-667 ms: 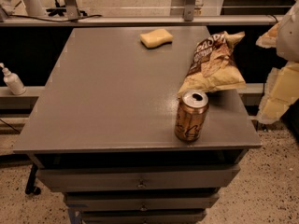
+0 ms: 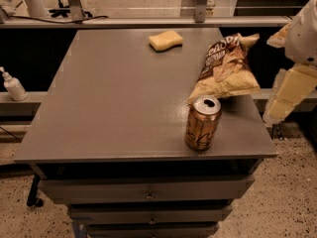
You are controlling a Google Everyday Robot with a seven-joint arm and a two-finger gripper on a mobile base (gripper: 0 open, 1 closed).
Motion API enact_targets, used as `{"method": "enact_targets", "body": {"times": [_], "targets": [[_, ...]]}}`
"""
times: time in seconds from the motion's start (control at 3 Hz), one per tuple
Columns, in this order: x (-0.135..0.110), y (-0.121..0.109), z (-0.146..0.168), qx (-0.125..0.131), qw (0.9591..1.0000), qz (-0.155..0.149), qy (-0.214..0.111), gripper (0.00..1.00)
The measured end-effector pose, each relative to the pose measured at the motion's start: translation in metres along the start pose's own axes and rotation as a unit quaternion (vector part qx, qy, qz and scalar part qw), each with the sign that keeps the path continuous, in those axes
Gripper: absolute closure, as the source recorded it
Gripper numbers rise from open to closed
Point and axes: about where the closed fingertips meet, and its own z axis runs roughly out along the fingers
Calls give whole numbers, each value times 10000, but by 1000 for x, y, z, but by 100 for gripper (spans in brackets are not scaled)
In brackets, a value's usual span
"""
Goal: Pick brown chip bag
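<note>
The brown chip bag (image 2: 225,66) lies crinkled on the right side of the grey table (image 2: 109,113), its dark brown top with white lettering pointing away and its pale tan lower part towards the front. My gripper (image 2: 290,90) is off the table's right edge, to the right of the bag and apart from it, with its cream-coloured parts hanging beside the table. It holds nothing that I can see.
A gold-brown soda can (image 2: 202,123) stands upright just in front of the bag, near the front right corner. A yellow sponge (image 2: 165,40) lies at the back. Drawers (image 2: 148,190) sit below the tabletop. A white bottle (image 2: 14,86) stands at the left.
</note>
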Motion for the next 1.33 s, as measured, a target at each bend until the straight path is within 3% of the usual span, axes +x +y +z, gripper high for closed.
{"method": "enact_targets", "body": {"times": [0.67, 1.0, 1.33], "targets": [[-9, -87, 53, 599, 9967, -353, -411, 0], [-14, -111, 75, 612, 9954, -507, -526, 0], [-22, -120, 97, 392, 9963, -483, -596, 0]]}}
